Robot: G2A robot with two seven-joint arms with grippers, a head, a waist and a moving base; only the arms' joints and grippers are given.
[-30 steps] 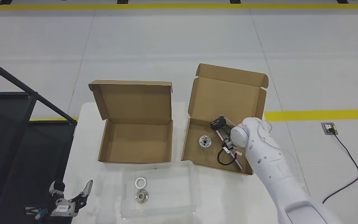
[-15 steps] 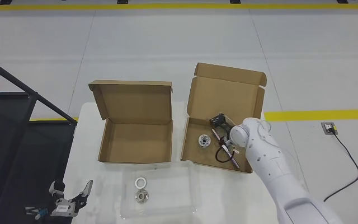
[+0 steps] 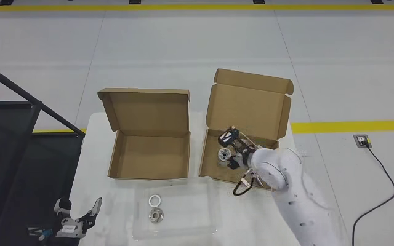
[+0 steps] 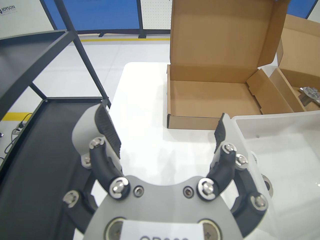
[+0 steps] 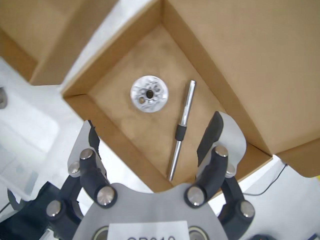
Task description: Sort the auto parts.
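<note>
Roughly, we are sitting somewhere in the middle of the sort, by our reckoning. Two parts are already lying in the right box (image 5: 155,51): a round perforated disc (image 5: 149,93) flat on its floor, and a slim metal rod (image 5: 182,128) near it, apart from the disc and pointing toward the box's front wall. The left box (image 3: 149,157) is standing open, showing us bare cardboard. In the clear tray (image 3: 191,212) at the front of the table (image 3: 98,141), a white ring (image 3: 155,200) and a metal flanged part (image 3: 156,215) are lying close together. We are judging these two to be what is left to move, and at least one of them is probably heading for the left box.

We are holding our right gripper (image 5: 153,123) over the right box, above the disc and the rod's farther end, with the fingers spread wide and nothing between them. As far as we can tell, they are touching neither rod, disc nor cardboard. Our left gripper (image 4: 161,118) is hovering high at the table's front left corner, near the tray, likewise spread wide and carrying nothing.
</note>
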